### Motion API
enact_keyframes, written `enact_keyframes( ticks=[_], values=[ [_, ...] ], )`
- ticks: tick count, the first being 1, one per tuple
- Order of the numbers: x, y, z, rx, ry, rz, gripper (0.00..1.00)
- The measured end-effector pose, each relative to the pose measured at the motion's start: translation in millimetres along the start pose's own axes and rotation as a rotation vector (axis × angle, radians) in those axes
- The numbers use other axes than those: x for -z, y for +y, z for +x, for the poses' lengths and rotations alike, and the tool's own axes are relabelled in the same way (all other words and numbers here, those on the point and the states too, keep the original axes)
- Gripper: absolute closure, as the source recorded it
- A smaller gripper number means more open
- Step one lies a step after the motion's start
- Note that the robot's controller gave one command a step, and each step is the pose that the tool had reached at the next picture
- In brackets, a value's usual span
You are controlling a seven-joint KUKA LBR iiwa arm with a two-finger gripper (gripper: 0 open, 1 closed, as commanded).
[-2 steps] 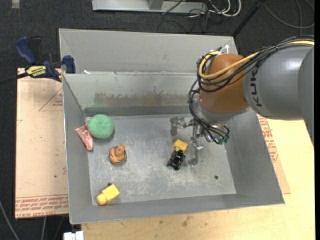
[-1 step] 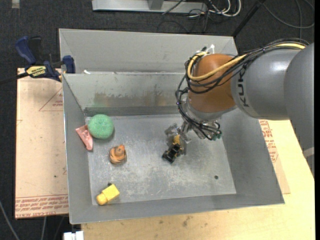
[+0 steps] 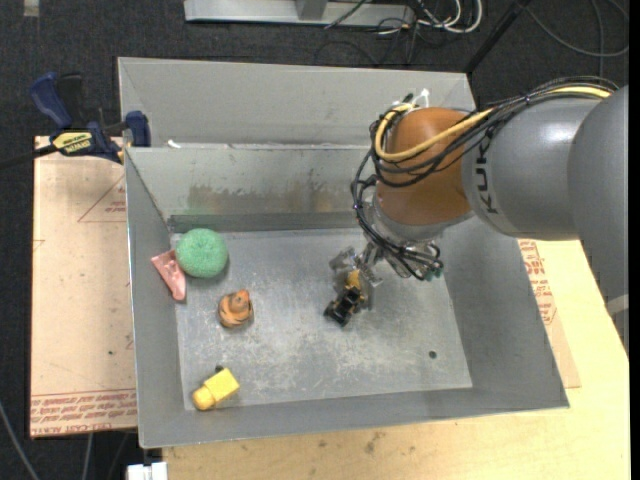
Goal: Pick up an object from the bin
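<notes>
step: we judge this to be the grasp stage. The gripper is down near the middle of the bin floor, right at a small black-and-yellow thing.
gripper state: we cannot tell whether it is spread or pressed together, because the wrist and cables mask it.
target: the black-and-yellow thing sits at the gripper's tip. We cannot tell if it is gripped or only touched.
next move: we'd want a confirmed pinch, then a straight lift clear of the walls.
bin contents: green ball with a pink scrap just beside it, an orange-brown lump, and a yellow block at front left. All are well apart from the gripper.
</notes>
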State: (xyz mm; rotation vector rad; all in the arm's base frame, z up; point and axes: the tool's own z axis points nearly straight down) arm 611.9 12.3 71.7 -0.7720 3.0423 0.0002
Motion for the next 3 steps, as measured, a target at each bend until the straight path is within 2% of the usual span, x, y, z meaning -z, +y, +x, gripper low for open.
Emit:
enact_keyframes(
  ticks=[1, 2, 3],
  values=[
    [126.9, 11.7, -17.3, 0.029, -0.002, 0.0, 1.0],
    [126.6, 11.7, -17.1, 0.029, -0.001, -0.001, 1.0],
    [174.0, 6.7, -19.6, 0.021, 0.004, -0.003, 1.0]
  ],
)
